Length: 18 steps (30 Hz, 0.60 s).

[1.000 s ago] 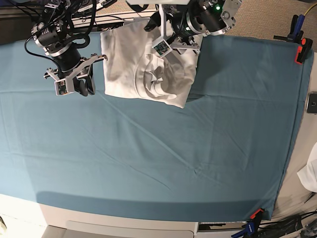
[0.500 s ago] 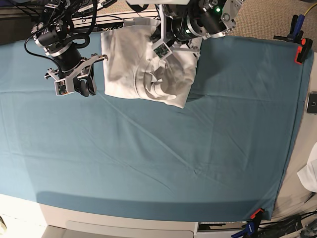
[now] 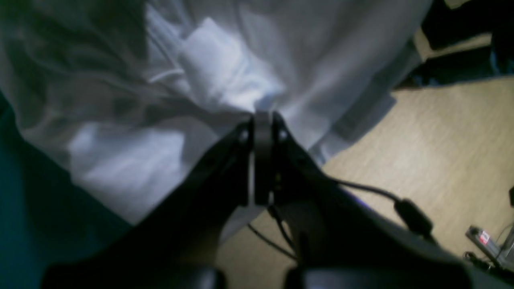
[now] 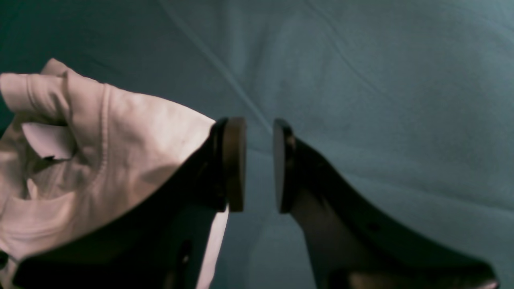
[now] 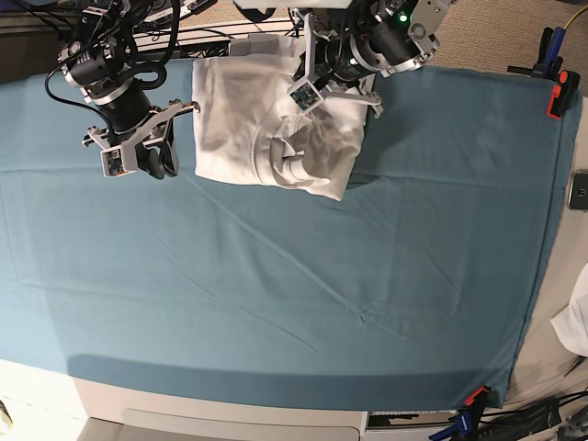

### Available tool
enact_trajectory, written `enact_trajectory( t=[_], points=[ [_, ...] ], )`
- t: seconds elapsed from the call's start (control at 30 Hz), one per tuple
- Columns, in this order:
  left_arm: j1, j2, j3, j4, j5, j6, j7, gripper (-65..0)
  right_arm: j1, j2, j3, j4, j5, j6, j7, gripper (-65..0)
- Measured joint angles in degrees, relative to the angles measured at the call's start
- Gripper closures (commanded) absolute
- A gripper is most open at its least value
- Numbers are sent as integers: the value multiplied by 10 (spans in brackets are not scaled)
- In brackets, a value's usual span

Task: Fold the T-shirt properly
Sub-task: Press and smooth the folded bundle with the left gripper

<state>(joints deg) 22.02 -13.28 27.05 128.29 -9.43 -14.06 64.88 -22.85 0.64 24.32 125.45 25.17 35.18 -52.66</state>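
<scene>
The white T-shirt (image 5: 257,129) lies partly folded and bunched at the far edge of the teal cloth (image 5: 322,276). My left gripper (image 5: 310,73) is over its far right part. In the left wrist view the jaws (image 3: 263,120) are shut on a pinch of the white T-shirt (image 3: 225,80), lifted near the table's far edge. My right gripper (image 5: 163,162) hovers just left of the shirt, open and empty. In the right wrist view its pads (image 4: 235,160) stand a small gap apart over the teal cloth (image 4: 381,80), with the shirt's edge (image 4: 100,152) beside the left finger.
Red clamps (image 5: 560,92) pin the cloth at the far right corner, and another clamp (image 5: 473,397) at the near right corner. A phone (image 5: 579,190) and a white scrap (image 5: 574,322) lie off the right edge. Floor and cables (image 3: 405,208) show beyond the far edge.
My left gripper has shifted slightly right and nearer with the fabric, bunching the shirt's right side a little more. My right arm has not moved.
</scene>
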Motion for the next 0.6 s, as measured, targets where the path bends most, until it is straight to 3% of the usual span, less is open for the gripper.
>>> enact_trajectory(
  t=[0.23, 0.6],
  points=[
    [0, -30, -40, 0, 14, 14, 5, 0, 0, 0, 0, 0, 0, 0, 0, -120],
    [2, -60, -77, 6, -41, 5, 20, 0, 0, 0, 0, 0, 0, 0, 0, -120]
  ],
)
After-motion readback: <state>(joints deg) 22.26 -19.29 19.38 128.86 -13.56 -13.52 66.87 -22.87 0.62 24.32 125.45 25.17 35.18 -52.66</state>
